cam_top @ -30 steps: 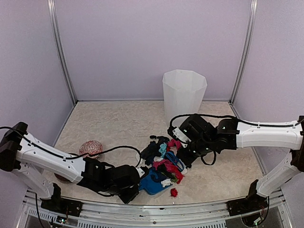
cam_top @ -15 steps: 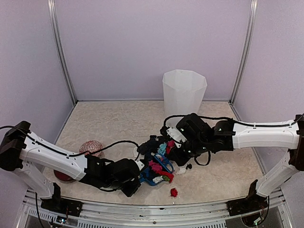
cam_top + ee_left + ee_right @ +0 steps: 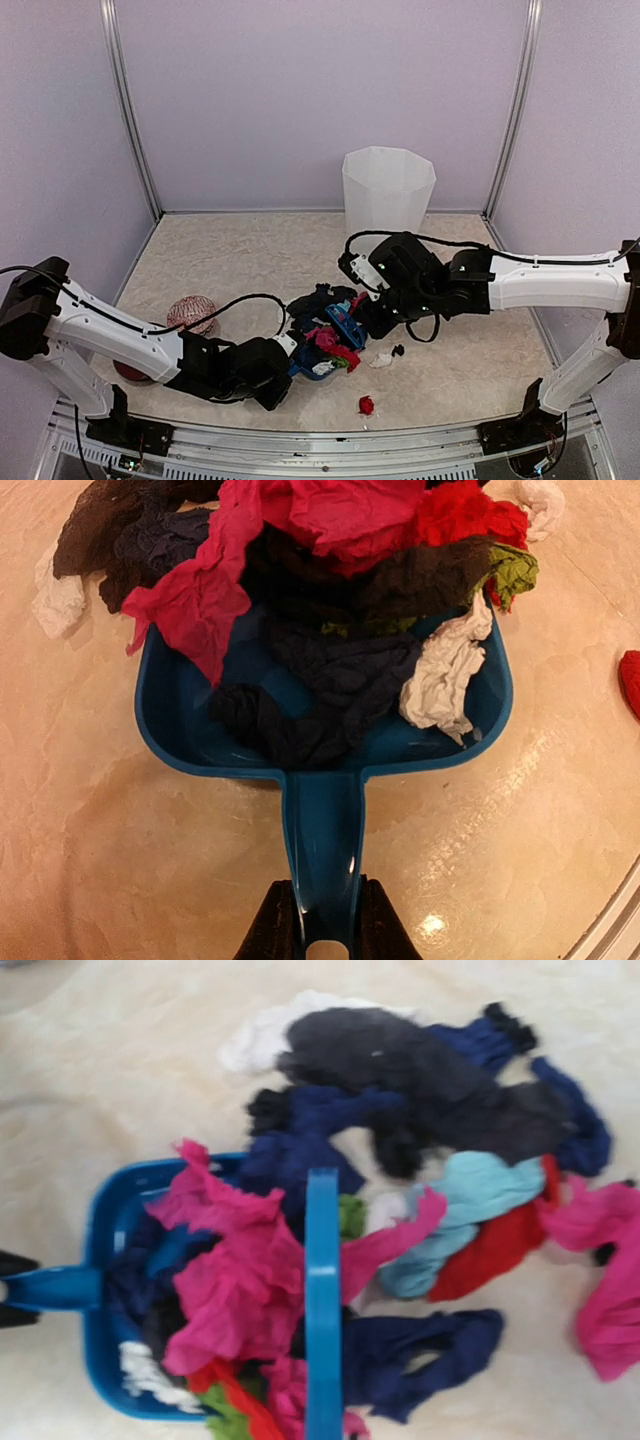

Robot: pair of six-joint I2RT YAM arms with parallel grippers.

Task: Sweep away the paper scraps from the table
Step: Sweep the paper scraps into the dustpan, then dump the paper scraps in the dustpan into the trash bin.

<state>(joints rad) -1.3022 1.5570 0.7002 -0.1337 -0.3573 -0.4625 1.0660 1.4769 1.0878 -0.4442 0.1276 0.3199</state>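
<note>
Beige marble counter [image 3: 230,260]. Sweeping step: paper scraps [image 3: 330,540] mostly heaped in dustpan [image 3: 320,730], few strays right of dustpan. Left fingers [image 3: 275,930] pinch dustpan handle; right fingers [image 3: 372,316] shut on brush [image 3: 322,1300]. Next: probably sweep strays in

Two arms reach in low from opposite sides and meet near the middle. The left arm [image 3: 110,335] stretches from its base at the near-left corner, white forearm lying almost flat, black wrist turned inward. The left gripper [image 3: 283,352] has its dark fingers [image 3: 272,927] pinched tight on the dustpan handle [image 3: 322,830]. The right arm [image 3: 550,283] extends from the near-right corner, its long white link running nearly level toward the centre, black wrist bent downward. The right gripper [image 3: 366,314] points down and leftward, jaws closed on the blue brush [image 3: 321,1300], near the left gripper.
</note>
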